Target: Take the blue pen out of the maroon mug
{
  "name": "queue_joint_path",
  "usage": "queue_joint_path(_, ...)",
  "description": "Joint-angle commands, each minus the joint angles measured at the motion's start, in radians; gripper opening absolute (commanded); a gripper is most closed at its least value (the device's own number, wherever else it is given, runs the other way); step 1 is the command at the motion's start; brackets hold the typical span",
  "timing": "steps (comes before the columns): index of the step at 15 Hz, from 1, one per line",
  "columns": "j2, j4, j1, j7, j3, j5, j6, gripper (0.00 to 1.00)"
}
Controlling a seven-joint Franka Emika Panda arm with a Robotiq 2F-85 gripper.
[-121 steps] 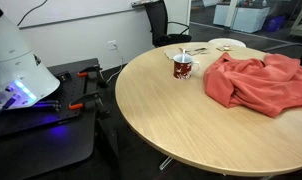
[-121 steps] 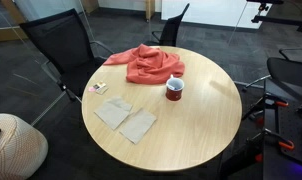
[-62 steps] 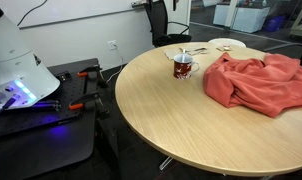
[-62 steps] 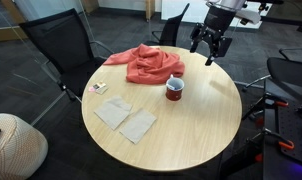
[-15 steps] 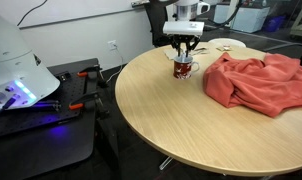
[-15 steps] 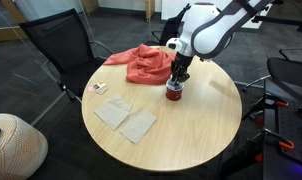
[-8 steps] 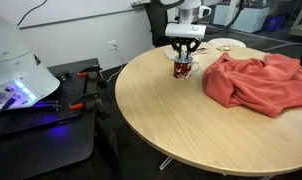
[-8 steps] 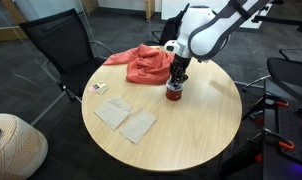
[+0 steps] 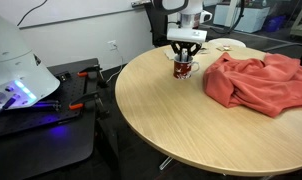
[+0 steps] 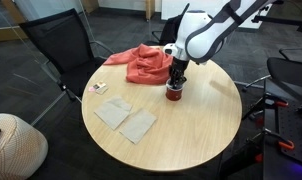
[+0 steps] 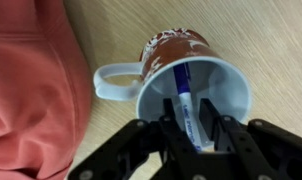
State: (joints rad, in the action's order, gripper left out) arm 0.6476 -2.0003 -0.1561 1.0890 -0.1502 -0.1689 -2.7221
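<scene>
The maroon mug (image 11: 171,47) with a white inside stands on the round wooden table (image 9: 181,120), its handle towards the red cloth. In both exterior views the mug (image 9: 183,69) (image 10: 174,91) sits right under the arm. The blue pen (image 11: 184,88) leans inside it, top end towards the wrist camera. My gripper (image 11: 189,122) (image 9: 184,57) (image 10: 176,78) reaches down into the mug's mouth. Its two fingers stand close on either side of the pen, with thin gaps left, so it is narrowly open.
A crumpled red cloth (image 9: 256,80) (image 10: 146,64) (image 11: 31,90) lies just beside the mug. Two paper napkins (image 10: 126,118) and a small card (image 10: 98,88) lie on the table farther off. Black office chairs (image 10: 61,50) ring the table.
Over the last second the arm has stayed over the mug and the fingers have drawn slightly closer around the pen. Several seconds earlier the arm was away from the mug.
</scene>
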Motion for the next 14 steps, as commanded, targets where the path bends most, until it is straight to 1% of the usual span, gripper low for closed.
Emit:
queue_joint_path(1, 0.028, 0.042, -0.025, -0.027, -0.026, 0.031, 0.035, 0.24)
queue_joint_path(2, 0.034, 0.046, -0.027, -0.025, -0.029, 0.032, 0.036, 0.08)
queue_joint_path(4, 0.043, 0.052, -0.032, -0.022, -0.039, 0.031, 0.032, 0.0)
queue_joint_path(5, 0.041, 0.048, -0.033, -0.022, -0.042, 0.032, 0.029, 0.0)
queue_joint_path(6, 0.035, 0.043, -0.034, -0.024, -0.043, 0.031, 0.025, 0.03)
queue_joint_path(8, 0.013, 0.016, -0.04, -0.026, -0.049, 0.025, 0.012, 0.03)
queue_joint_path(12, -0.059, -0.068, -0.038, -0.04, -0.05, 0.021, -0.034, 0.03)
queue_joint_path(14, -0.106, -0.117, -0.053, -0.032, -0.068, 0.006, -0.058, 0.03)
